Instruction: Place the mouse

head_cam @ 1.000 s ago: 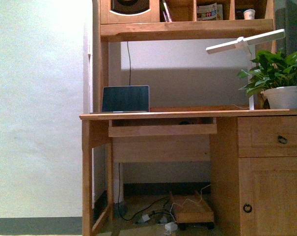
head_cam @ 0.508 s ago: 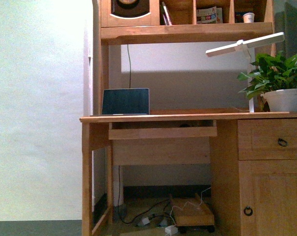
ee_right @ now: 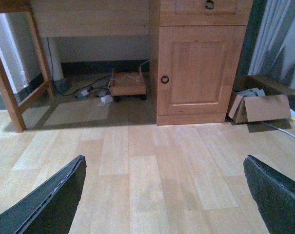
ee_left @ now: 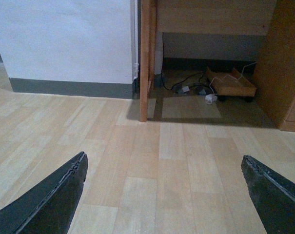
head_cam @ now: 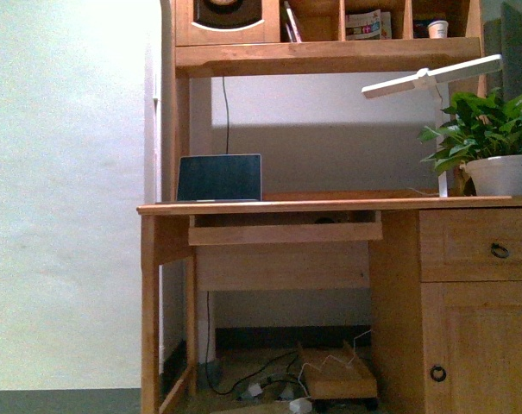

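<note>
Left gripper [ee_left: 163,157] and right gripper [ee_right: 164,158] hung spread, empty; squaring up to the light-brown wooden desk [head_cam: 330,205] seemed wisest, mouse unseen.

Low front, floorward wrists, common desk [head_cam: 330,205]

1. A home study corner: a pine desk [head_cam: 286,205] with a shelf hutch [head_cam: 330,56] stands against a plain wall.
2. On the desk sit a laptop [head_cam: 219,178], a white lamp [head_cam: 429,78] and a potted plant [head_cam: 489,138].
3. Pale plank floor [ee_right: 147,161], a curtain [ee_right: 279,44], a cardboard box [ee_right: 262,107] and loose cables [ee_left: 186,87] under the desk.
</note>
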Available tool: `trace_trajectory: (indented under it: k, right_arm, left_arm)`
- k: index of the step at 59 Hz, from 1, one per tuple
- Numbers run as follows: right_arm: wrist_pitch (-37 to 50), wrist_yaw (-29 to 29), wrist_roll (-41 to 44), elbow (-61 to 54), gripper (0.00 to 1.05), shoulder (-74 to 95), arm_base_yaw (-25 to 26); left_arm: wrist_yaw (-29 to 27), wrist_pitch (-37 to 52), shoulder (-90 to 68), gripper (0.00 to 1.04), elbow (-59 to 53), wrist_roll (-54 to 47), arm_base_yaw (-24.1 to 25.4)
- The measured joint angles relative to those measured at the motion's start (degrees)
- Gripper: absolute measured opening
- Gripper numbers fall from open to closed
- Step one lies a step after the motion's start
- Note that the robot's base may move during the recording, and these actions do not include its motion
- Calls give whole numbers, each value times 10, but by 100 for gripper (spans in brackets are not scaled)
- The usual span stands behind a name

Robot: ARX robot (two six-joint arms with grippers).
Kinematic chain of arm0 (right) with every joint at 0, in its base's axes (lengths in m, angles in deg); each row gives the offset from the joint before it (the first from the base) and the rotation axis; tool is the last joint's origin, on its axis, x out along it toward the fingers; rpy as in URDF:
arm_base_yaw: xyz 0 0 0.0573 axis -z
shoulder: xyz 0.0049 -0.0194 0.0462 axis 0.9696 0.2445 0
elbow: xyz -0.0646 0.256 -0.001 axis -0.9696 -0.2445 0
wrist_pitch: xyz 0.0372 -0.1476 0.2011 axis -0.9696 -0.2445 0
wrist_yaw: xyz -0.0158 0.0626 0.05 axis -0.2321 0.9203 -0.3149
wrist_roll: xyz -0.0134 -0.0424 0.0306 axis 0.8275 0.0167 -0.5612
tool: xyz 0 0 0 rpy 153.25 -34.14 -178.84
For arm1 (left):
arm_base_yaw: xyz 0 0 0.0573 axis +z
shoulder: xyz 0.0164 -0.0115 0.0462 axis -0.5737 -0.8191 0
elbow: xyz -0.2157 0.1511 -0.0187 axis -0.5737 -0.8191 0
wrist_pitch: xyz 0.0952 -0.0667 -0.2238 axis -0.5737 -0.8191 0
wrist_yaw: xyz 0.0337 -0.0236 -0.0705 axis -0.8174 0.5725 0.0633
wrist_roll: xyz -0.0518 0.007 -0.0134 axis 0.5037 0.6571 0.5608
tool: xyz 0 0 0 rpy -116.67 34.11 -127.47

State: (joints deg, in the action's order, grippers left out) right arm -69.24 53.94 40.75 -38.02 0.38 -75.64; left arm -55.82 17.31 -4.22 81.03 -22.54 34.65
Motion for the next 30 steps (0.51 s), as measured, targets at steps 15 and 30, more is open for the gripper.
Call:
trace_trajectory:
  k: [15,30]
  right_arm:
    - [0,0,0,0,97,0,0]
    - [0,0,0,0,97,0,0]
  left_arm:
    - [0,0,0,97,0,0,0]
    - [0,0,0,97,0,0,0]
